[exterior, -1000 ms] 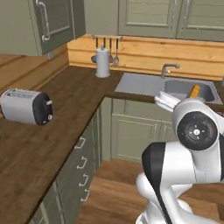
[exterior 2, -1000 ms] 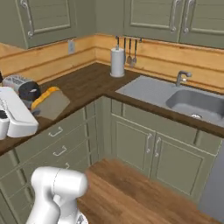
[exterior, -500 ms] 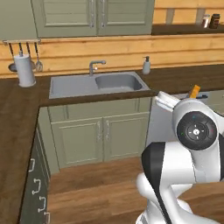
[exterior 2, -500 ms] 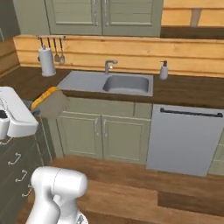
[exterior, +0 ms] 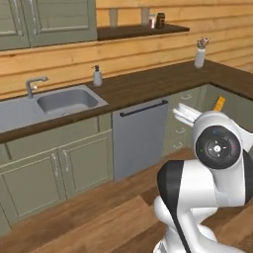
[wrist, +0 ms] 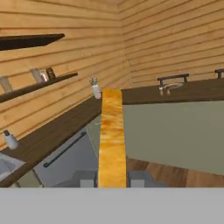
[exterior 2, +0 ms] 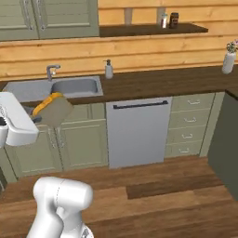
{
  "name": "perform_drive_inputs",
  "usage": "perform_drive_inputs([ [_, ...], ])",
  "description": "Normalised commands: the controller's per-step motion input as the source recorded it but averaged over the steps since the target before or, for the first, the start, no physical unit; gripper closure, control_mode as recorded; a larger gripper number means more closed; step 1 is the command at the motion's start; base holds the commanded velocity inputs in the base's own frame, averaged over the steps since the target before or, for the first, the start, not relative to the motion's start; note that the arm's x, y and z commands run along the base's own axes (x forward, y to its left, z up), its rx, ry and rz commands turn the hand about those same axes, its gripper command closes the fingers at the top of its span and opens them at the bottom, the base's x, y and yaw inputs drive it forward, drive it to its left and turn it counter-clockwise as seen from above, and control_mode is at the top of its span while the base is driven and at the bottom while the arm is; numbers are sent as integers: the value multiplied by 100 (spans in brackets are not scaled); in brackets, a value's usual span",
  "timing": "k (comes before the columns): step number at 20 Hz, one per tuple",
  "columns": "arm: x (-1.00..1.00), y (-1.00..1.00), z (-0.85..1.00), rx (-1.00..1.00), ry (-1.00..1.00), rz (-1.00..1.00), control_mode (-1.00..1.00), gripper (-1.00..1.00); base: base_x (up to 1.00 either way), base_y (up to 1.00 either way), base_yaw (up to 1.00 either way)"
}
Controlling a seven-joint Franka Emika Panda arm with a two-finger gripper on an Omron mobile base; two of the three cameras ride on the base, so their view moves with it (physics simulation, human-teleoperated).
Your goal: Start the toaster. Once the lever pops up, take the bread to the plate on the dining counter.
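- The gripper [wrist: 112, 178] showed just its fingertips [wrist: 141, 178], narrowly parted and clamped on the bread [wrist: 112, 135], seen edge-on there.
- In the right base view, the arm cut off part of the bread [exterior 2: 52, 109].
- The dining counter [wrist: 183, 91] lay beyond; items on it were hard to make out.

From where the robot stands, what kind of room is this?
A home kitchen, it seems: a steel sink set in a dark wood counter, a dishwasher beneath it, and green cabinets.
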Motion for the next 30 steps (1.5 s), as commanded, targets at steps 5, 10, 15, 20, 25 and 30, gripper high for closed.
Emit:
perform_drive_inputs([
  [5,0,0,0,0,0,0,100,100,0,-59,-45],
  [10,0,0,0,0,0,0,100,100,0,-55,-42],
  [15,0,0,0,0,0,0,100,100,14,-43,-40],
  [20,0,0,0,0,0,0,100,100,37,-17,-40],
  [25,0,0,0,0,0,0,100,100,53,0,-44],
  [30,0,0,0,0,0,0,100,100,64,13,-45],
])
